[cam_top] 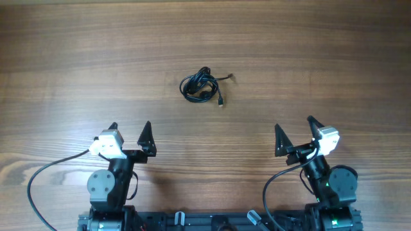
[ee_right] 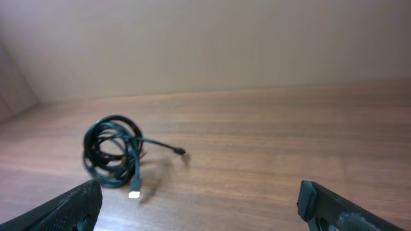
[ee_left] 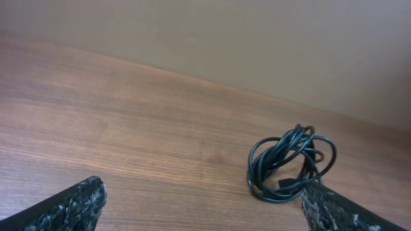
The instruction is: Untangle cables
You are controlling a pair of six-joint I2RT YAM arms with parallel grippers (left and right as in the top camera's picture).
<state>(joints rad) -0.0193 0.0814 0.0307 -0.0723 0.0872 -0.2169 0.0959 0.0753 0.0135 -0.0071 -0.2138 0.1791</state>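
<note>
The cables [cam_top: 200, 86] lie as a small knotted black bundle on the wooden table [cam_top: 321, 58], at the middle and toward the far side. Two plug ends stick out to its right. My left gripper [cam_top: 130, 128] stands open near the front left, well short of the bundle. My right gripper [cam_top: 294, 127] stands open near the front right, also apart from it. In the left wrist view the cables [ee_left: 289, 165] sit ahead on the right, just beyond the right fingertip [ee_left: 334, 208]. The right wrist view has the cables [ee_right: 114, 152] ahead on the left, a silver plug tip pointing toward me.
A plain beige wall [ee_left: 257, 38] rises behind the table's far edge. The arms' own thick black wires [cam_top: 45, 179] loop near the bases at the front edge.
</note>
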